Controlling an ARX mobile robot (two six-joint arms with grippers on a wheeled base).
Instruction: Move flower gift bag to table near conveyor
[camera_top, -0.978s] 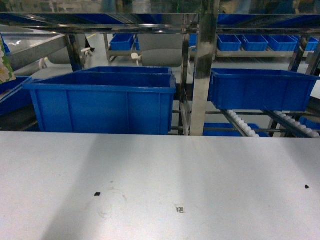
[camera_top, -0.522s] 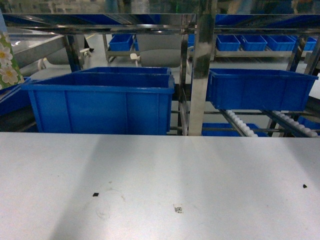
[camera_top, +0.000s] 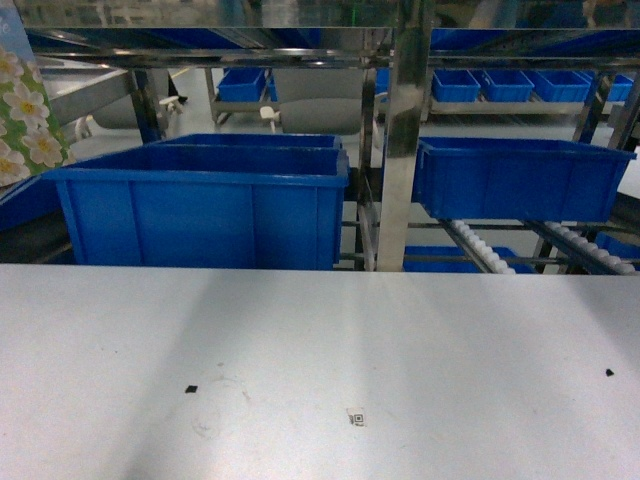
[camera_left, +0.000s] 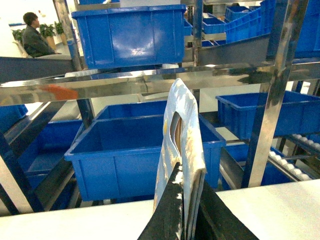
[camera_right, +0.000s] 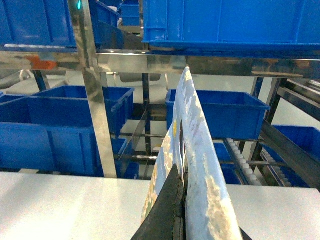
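A corner of the flower gift bag (camera_top: 25, 110), green with white blossoms, shows at the left edge of the head view, above the blue bins. In the left wrist view my left gripper's pale fingers point up over the white table (camera_left: 75, 225). The right wrist view shows the pale fingers of my right gripper (camera_right: 184, 200). I cannot tell if there is a bag between the fingers in either view, or if it would be the same bag. Neither gripper shows in the head view. The conveyor rollers (camera_top: 480, 245) lie behind the table.
A large blue bin (camera_top: 200, 205) and a second bin (camera_top: 515, 180) sit on the steel rack just past the table's (camera_top: 320, 350) far edge. A shiny upright post (camera_top: 400, 150) stands between them. A person (camera_left: 35, 40) sits far left behind the rack.
In the head view the flowered bag has come further in from the left edge and shows more of its face. The table and bins have stayed put.
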